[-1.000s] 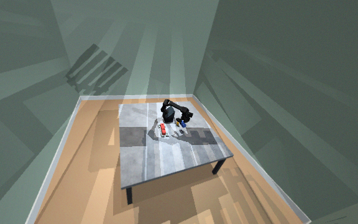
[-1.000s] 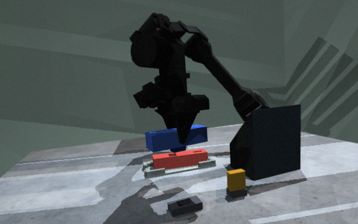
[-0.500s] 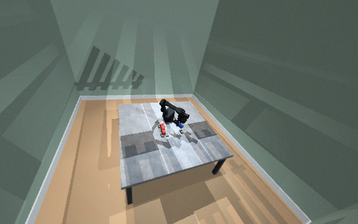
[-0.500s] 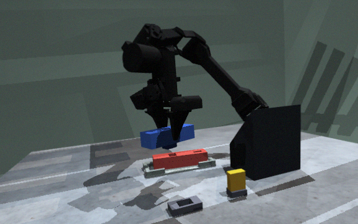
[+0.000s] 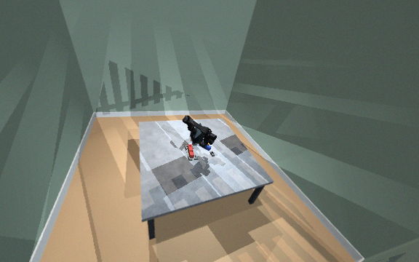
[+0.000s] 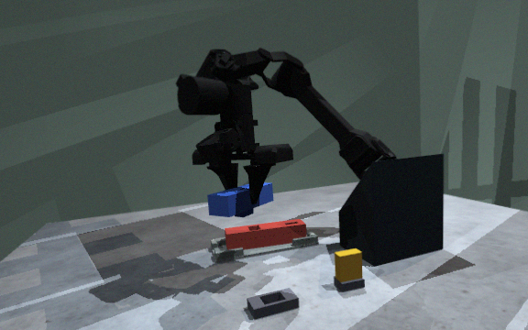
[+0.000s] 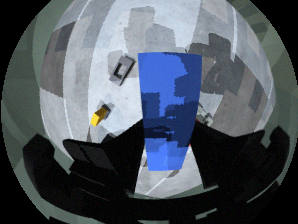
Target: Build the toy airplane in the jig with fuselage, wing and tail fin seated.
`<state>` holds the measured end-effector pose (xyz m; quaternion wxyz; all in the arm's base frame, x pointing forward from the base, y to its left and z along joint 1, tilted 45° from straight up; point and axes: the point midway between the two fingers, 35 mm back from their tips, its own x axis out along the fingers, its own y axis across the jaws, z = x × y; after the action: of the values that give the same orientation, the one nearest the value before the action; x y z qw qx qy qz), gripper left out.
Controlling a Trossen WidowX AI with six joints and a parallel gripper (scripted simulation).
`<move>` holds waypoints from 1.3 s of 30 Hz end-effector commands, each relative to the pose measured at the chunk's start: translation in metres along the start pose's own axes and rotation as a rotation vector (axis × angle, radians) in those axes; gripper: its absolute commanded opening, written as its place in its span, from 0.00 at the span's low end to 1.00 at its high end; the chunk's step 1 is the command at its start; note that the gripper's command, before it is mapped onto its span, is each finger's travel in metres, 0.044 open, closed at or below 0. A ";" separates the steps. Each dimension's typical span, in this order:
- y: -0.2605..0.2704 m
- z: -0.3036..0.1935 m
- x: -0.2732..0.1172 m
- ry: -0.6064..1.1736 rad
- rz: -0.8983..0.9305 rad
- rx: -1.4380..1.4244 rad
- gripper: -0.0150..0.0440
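My gripper [image 6: 244, 198] [image 7: 165, 120] is shut on the blue wing [image 5: 208, 148] [image 6: 222, 204] [image 7: 170, 75], around its middle, and holds it in the air. The wing's tab shows on its underside in the exterior view. The red fuselage [image 5: 190, 151] [image 6: 266, 235] lies in the pale cradle [image 6: 264, 250] [image 7: 204, 114], with two empty sockets on its top. In the top view the wing is to the right of the fuselage. In the wrist view the wing and a finger hide most of the cradle. The yellow tail fin [image 6: 348, 266] [image 7: 100, 116] stands upright in a dark holder [image 6: 348, 284].
A dark grey block [image 5: 212, 153] [image 6: 254, 309] with a rectangular opening lies on the table, near the tail fin's holder. The robot's black base [image 6: 392, 211] stands behind the tail fin, to the right of the cradle in the exterior view.
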<state>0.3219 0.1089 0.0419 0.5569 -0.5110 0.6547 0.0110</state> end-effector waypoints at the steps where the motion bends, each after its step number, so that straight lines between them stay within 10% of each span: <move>1: -0.011 -0.011 0.003 0.001 -0.004 -0.086 0.25; 39: -0.072 -0.115 0.028 0.036 -0.017 -0.769 0.25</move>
<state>0.2973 -0.0003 0.1006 0.3398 -0.6755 0.6148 0.2242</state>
